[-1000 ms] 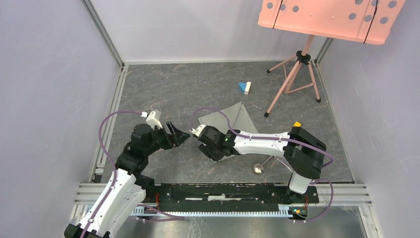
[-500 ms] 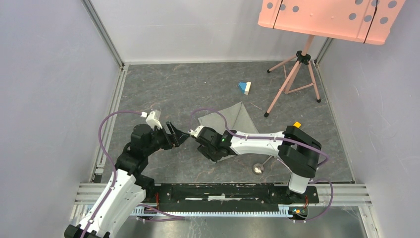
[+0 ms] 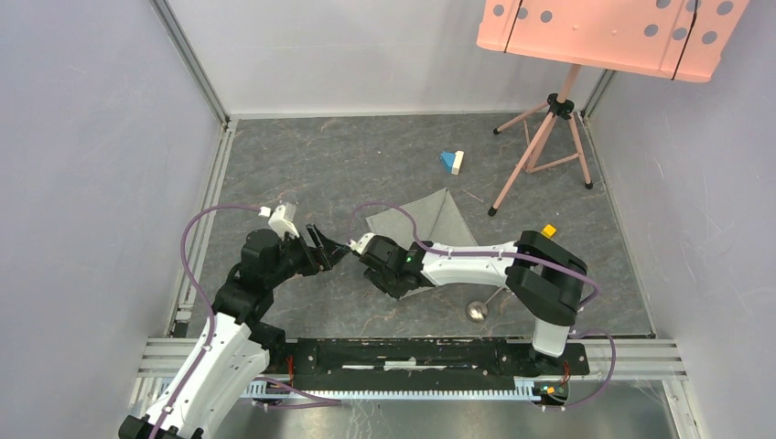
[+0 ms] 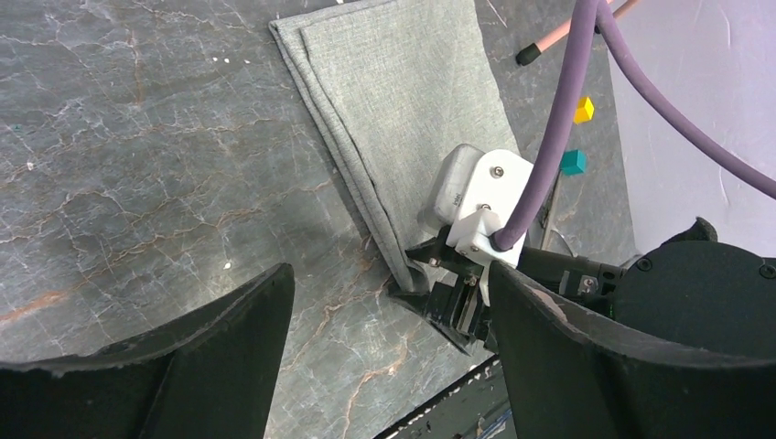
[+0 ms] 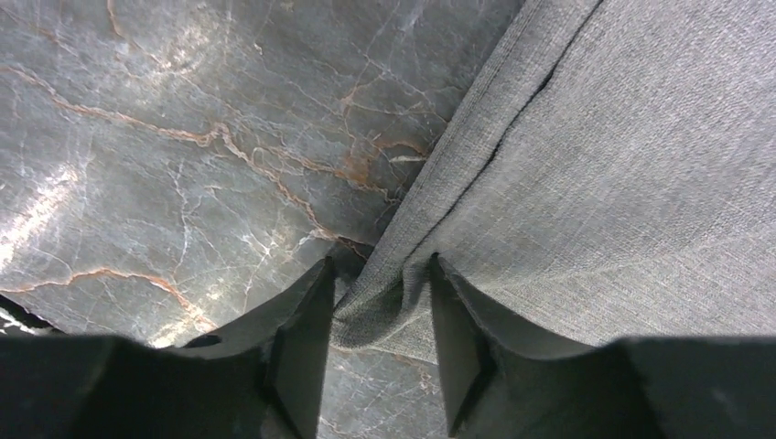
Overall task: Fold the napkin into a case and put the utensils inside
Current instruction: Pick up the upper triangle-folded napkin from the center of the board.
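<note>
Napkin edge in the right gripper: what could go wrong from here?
The right gripper pinches only a small bunch at the layered edge of the napkin, so a layer could slip out and the fold could open. The open left gripper hangs close beside it; the two could collide.

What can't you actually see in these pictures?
- Top view: the right arm lies over the near part of the napkin.
- Top view: of the spoon, only the bowl and a bit of handle show; the rest goes under that arm.
- Fork: I find it in no view.
- Right wrist view: the napkin runs off the frame, so its whole fold cannot be judged.
</note>
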`<action>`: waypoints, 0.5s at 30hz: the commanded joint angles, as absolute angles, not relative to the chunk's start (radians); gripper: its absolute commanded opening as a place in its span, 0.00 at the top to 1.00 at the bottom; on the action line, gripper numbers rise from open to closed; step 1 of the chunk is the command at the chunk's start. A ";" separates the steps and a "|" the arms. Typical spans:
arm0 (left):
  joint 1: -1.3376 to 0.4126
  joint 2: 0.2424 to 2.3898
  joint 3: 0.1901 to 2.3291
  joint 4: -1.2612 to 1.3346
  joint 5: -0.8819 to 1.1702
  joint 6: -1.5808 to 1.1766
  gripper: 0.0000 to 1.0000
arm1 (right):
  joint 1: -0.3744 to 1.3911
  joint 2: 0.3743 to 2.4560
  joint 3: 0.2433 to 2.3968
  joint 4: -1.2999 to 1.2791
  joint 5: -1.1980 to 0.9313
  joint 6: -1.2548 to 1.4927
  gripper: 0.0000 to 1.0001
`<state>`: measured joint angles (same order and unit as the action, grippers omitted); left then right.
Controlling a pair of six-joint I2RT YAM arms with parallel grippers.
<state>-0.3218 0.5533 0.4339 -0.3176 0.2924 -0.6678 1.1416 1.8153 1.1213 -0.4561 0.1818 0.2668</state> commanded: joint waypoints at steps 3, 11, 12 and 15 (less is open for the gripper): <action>-0.320 0.547 0.433 -0.321 0.240 -0.749 0.14 | 1.150 1.881 1.085 -0.463 0.236 0.266 0.78; -0.321 0.686 0.423 -0.278 0.177 -0.994 0.05 | 1.147 1.798 1.071 -0.391 0.228 0.212 0.99; -0.320 0.716 0.413 -0.230 0.202 -1.040 0.04 | 1.147 1.777 1.066 -0.371 0.213 0.201 0.99; -0.320 0.849 0.372 0.003 0.290 -1.172 0.06 | 1.145 1.709 1.043 -0.318 0.171 0.189 1.00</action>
<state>-0.3218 0.7254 0.4168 -0.2733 0.2146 -0.9375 1.1431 1.7916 1.0809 -0.3901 0.2214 0.2363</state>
